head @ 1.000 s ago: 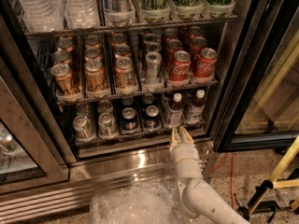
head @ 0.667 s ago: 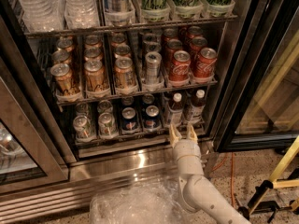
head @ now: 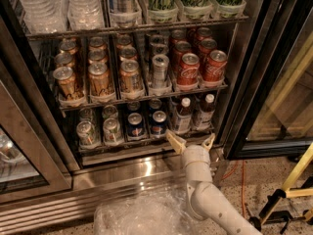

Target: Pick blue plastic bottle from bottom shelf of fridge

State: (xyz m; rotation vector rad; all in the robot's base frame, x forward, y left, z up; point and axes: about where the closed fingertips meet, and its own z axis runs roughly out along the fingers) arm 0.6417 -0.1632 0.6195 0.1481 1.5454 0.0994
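The fridge [head: 146,166] stands open in front of me. On its bottom shelf [head: 122,147], two white-capped blue plastic bottles with dark drink stand at the right end, one on the left [head: 183,116] and one on the right [head: 205,112]. Silver cans [head: 99,130] and blue Pepsi cans [head: 146,124] fill the lanes to their left. My gripper [head: 192,142] is open, just in front of the shelf edge and slightly below the two bottles. Its fingers [head: 175,141] are spread wide and touch nothing.
The rack above holds gold cans [head: 98,77] and red Coca-Cola cans [head: 201,65]. The dark-framed glass door [head: 266,87] hangs open at the right, another door [head: 24,151] at the left. A yellow stand [head: 293,177] and an orange cable [head: 242,180] are on the floor at the right. Clear plastic wrap [head: 137,214] lies below.
The gripper's fingers have spread from partly open to wide open. The wrist has stayed in front of the right end of the bottom shelf.
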